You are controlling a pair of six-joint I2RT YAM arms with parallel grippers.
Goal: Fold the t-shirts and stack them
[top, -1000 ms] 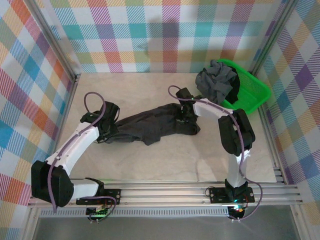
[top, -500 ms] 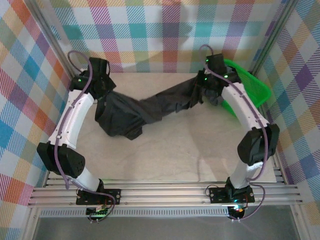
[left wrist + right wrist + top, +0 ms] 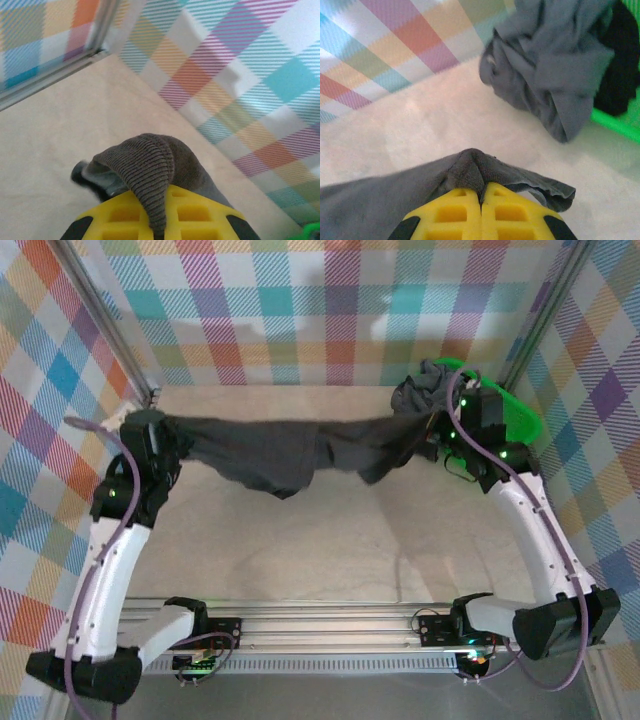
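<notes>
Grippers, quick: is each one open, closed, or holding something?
Left gripper: fingers closed on one end of the charcoal t-shirt.
Right gripper: fingers closed on the other end of the same shirt.

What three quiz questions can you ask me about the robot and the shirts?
1. True or false: the charcoal t-shirt lies inside the green basket.
2. Pick one. What grips the charcoal t-shirt? A: the left gripper alone. B: the right gripper alone. C: both.
3. What colour is the t-shirt draped over the green basket's edge?

Key: 1 false, it hangs stretched between the two grippers. 2 C. 3 grey.
</notes>
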